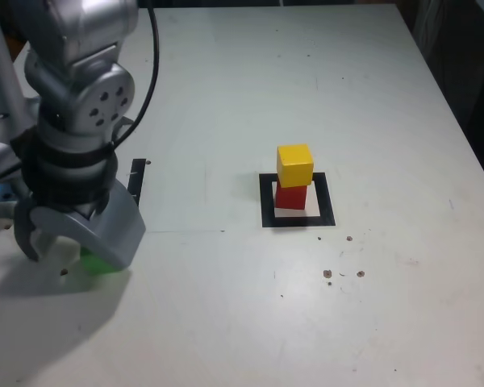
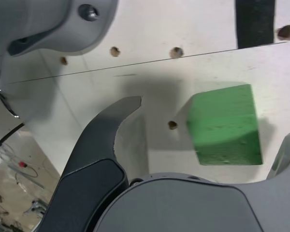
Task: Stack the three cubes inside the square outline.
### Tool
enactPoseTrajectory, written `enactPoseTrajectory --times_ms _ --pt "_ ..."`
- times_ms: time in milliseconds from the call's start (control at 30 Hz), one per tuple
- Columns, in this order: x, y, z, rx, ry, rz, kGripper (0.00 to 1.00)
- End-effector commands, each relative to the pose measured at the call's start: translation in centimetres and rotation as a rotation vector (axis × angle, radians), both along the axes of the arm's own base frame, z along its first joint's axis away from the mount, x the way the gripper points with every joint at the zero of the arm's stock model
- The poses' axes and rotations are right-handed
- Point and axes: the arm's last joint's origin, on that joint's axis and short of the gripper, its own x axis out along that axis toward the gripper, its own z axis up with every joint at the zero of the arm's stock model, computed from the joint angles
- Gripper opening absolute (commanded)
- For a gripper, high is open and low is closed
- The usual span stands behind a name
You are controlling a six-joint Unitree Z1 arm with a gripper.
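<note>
Gripper [image 2: 215, 121] wide open, jaws either side of green cube [image 2: 224, 126] on the tabletop [image 1: 218, 306] — nothing gripped. Cube's mostly hidden behind the gripper in the ext. view, near that view's left edge. Yellow cube [image 1: 294, 166] sits on red cube [image 1: 290, 197], inside the black square outline [image 1: 326, 199] — both w/o gripper contact.

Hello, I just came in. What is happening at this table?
A robot arm is at the green cube, its fingers open around the cube but not gripping it. The yellow cube sits on the red cube, inside the black square outline. The green one is not yet on the stack.
</note>
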Motion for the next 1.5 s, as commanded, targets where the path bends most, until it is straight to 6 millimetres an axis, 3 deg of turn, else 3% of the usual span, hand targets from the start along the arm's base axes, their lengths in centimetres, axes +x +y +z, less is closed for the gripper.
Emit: enactPoseTrajectory --times_ms 0,300,600,1000,1233,1467 --pt "0.3 -0.2 -0.4 0.01 0.011 0.0 0.99" --pt "1.5 -0.8 -0.9 0.059 0.07 -0.009 0.99" --pt "3.0 -1.1 -0.2 0.136 0.182 0.006 1.0" --pt "3.6 -1.0 0.5 0.146 0.178 -0.005 0.97" --pt "3.9 -0.6 1.5 0.125 0.08 -0.024 0.97" --pt "3.8 -0.5 0.6 0.093 0.055 -0.027 0.97"
